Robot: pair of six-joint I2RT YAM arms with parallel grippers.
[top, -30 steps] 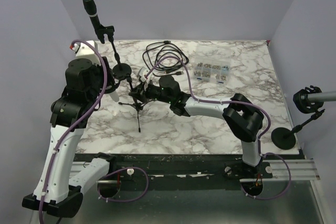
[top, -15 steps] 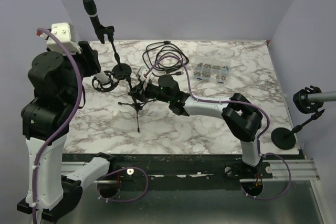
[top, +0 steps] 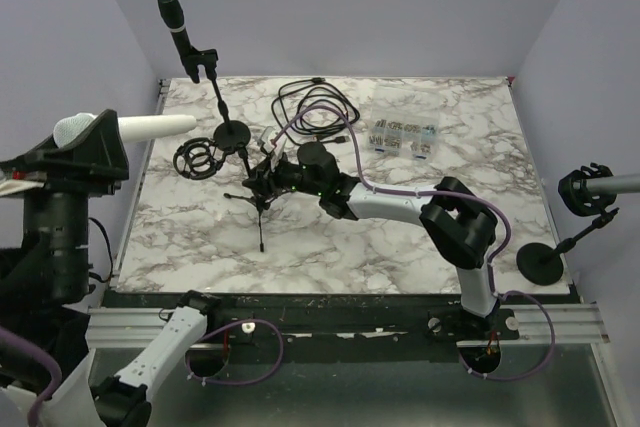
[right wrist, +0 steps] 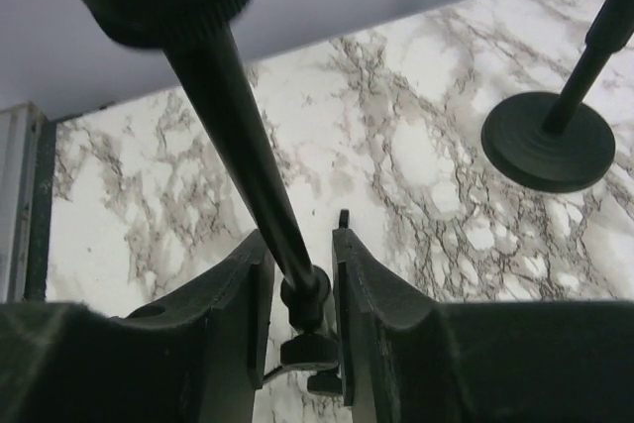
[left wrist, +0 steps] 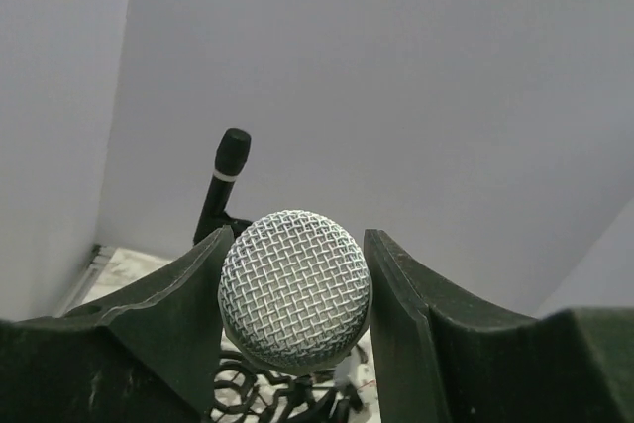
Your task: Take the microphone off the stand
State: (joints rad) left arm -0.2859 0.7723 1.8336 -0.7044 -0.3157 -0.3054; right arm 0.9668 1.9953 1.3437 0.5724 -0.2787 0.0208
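White mic (top: 150, 127) clamped in left gripper (left wrist: 294, 289), mesh head toward wrist, long axis near level, tail pointing right over table (top: 400, 237) left edge. Well apart from stand (top: 262, 187). Right gripper (right wrist: 302, 279) fingers narrow about stand rod; gripping or just loose, cannot tell.

Back wall (top: 350, 7): plain pale lavender, across top of frame. Left wall (top: 50, 37), right wall (top: 590, 67): same colour, slanting in at frame edges. Table (top: 400, 247): centre frame, white marble-pattern top, grey veins, dark front edge. Metal rail (top: 560, 319): silver, along table's near edge, lower frame. Floor (top: 400, 397): dull grey-green, bottom of frame. Light: even, diffuse, soft shadows on tabletop.
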